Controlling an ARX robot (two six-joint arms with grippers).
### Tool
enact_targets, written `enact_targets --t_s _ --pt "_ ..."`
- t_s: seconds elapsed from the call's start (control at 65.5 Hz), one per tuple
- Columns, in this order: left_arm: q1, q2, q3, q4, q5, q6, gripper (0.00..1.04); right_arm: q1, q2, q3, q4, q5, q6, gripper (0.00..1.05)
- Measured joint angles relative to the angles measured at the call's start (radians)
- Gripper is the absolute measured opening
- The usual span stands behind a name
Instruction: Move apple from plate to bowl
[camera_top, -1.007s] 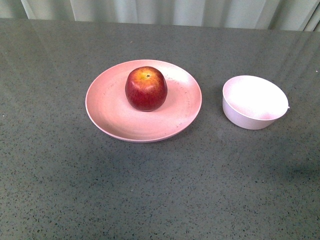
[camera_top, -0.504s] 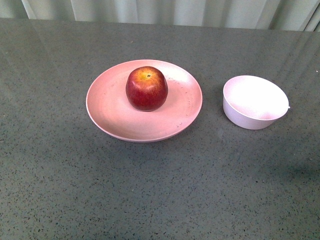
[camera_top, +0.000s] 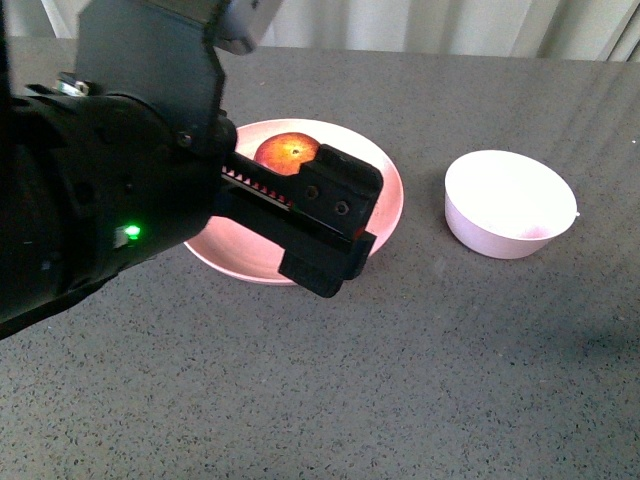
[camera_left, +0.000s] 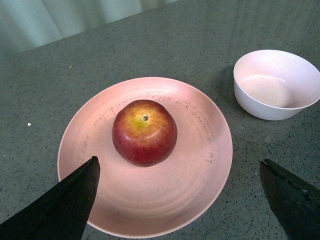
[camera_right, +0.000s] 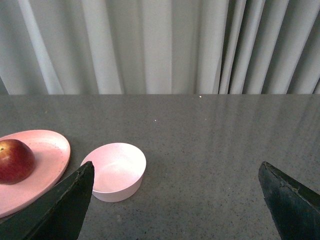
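A dark-red apple with a yellow-orange patch round its stem dimple sits upright on a wide pink plate, slightly toward the plate's far rim; nothing touches the apple. The plate lies flat near the middle of a dark grey speckled desk. A small, deep, pale pink-white bowl stands empty beside the plate, apart from it and nearer the desk's right edge. The left gripper hangs above the plate's near side with its two dark fingers spread wide, the apple just beyond the gap between them and not grasped; in the front view the black left arm hides the plate's near-left part and most of the apple. The right gripper is likewise spread wide and grasps nothing; it hangs over bare desk, the bowl closer to it than the plate. Pale pleated curtains hang behind the desk's far edge.
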Motion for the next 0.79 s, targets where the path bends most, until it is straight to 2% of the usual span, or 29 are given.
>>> enact_targets --t_s 0.32,0.794 --pt "0.010 0.161 0.127 0.018 -0.055 0.029 0.96 0.000 0.000 0.000 0.000 0.000 0.000 0.96" --pt "0.025 0.328 0.301 -0.037 -0.071 0.067 0.96 0.000 0.000 0.000 0.000 0.000 0.000 0.96"
